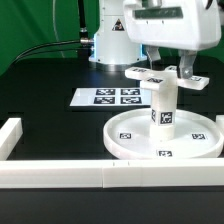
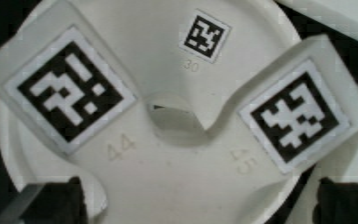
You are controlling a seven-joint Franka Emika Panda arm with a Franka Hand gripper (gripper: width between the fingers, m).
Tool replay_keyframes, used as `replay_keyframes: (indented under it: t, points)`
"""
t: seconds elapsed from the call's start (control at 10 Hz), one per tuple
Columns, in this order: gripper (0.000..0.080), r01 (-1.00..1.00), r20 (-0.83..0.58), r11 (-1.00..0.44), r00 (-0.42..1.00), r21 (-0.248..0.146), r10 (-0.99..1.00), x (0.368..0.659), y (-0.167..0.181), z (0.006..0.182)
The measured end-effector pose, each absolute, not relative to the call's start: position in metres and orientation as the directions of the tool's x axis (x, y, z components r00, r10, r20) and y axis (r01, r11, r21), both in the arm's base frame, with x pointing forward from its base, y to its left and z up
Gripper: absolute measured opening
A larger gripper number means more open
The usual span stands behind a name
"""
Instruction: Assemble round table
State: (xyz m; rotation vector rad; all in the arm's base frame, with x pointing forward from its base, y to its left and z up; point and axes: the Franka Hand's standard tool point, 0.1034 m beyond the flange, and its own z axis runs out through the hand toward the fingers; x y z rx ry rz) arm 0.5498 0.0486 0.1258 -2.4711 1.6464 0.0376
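Gripper (image 1: 170,70): hung directly above the cross-shaped piece (image 1: 165,77); jaws open.
Cross-shaped piece: sat atop the upright cylinder (image 1: 164,108).
Cylinder: stood at the disc (image 1: 128,140) centre, marker board (image 1: 110,97) at ten o'clock.

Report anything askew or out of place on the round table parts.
Nothing stands out. The cylinder stands upright at the centre of the disc, and the cross-shaped piece lies level on top under the claw. The marker board lies flat behind.
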Motion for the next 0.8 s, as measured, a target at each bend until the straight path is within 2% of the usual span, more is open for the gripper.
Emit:
replay_keyframes:
  t: [0.1, 0.3, 0.4, 0.5, 0.7, 0.8]
  points:
    - [0.0649, -0.921, -0.142, -0.360, 0.380, -0.148, -0.914, 0.551, 0.049, 0.135]
    - [0.0649, -0.907, -0.136, -0.395, 0.414, -0.148, -0.900, 0.550, 0.050, 0.131]
    - [0.0649, -0.867, -0.123, -0.472, 0.492, -0.160, -0.862, 0.550, 0.050, 0.131]
    - [0.0649, -0.745, -0.080, -0.648, 0.663, -0.157, -0.744, 0.549, 0.052, 0.131]
    - [0.0649, -0.493, -0.041, -0.863, 0.870, -0.114, -0.492, 0.553, 0.060, 0.134]
    - [0.0649, -0.388, -0.040, -0.916, 0.922, -0.099, -0.386, 0.555, 0.067, 0.134]
